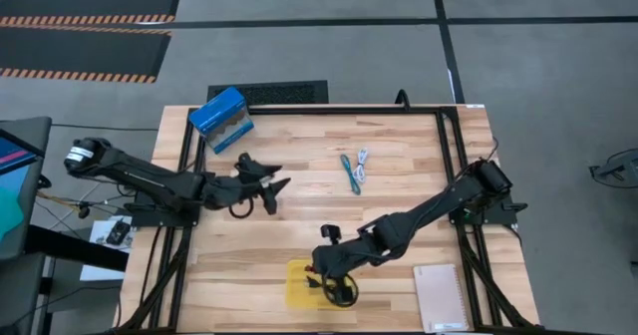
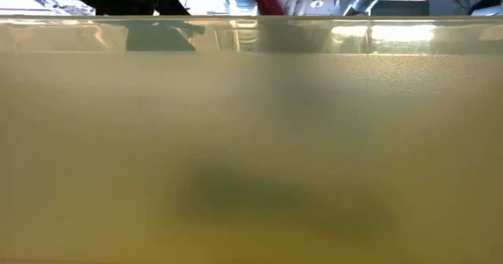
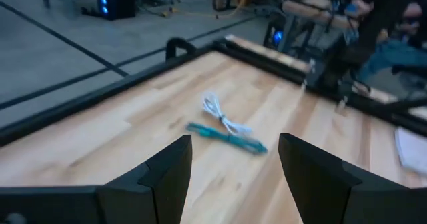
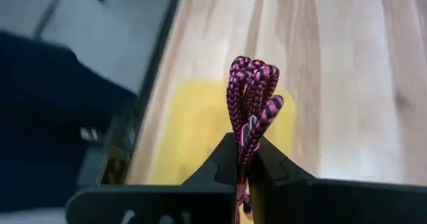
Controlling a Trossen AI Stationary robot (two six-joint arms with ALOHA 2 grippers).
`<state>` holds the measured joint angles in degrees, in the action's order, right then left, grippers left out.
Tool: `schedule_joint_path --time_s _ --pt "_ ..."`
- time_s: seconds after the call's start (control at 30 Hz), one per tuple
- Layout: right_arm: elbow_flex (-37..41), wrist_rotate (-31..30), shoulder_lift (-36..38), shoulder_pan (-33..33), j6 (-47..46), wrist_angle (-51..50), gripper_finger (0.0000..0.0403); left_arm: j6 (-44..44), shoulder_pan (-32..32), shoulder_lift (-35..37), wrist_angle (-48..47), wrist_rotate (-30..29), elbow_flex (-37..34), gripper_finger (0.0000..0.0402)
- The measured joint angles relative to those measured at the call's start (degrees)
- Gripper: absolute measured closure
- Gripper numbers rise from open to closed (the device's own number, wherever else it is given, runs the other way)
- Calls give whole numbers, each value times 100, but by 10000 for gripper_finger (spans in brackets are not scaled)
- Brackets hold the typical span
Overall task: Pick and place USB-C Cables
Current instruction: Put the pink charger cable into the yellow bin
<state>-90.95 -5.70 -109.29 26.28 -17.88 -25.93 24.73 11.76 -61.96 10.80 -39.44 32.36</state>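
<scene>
Two right gripper [image 4: 248, 159] fingers tight on red-black cable [image 4: 252, 101] above yellow tray [image 4: 193, 137]

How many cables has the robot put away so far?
One looks put away. The right gripper holds the red cable over the yellow tray. The teal cable and white cable are left on the table; the left gripper waits open.

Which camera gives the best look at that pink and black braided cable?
The right wrist view: the red/black cable fills it, pinched in the right gripper above the yellow tray. From above it is a dark speck; the low and left wrist views miss it.
</scene>
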Motion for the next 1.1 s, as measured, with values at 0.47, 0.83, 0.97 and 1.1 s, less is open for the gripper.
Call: schedule_joint_path --time_s 0.47,0.83,0.97,1.1 --pt "33 1125 -729 -256 -343 422 379 91 -103 355 -482 209 0 189" --pt "33 1305 -724 -353 -870 -175 377 125 -103 350 -451 209 0 189" --pt "33 972 -724 -440 -1110 -191 380 148 -103 350 -449 209 0 189" --pt "33 691 -724 -438 -1213 -209 377 151 -103 350 -450 209 0 189"
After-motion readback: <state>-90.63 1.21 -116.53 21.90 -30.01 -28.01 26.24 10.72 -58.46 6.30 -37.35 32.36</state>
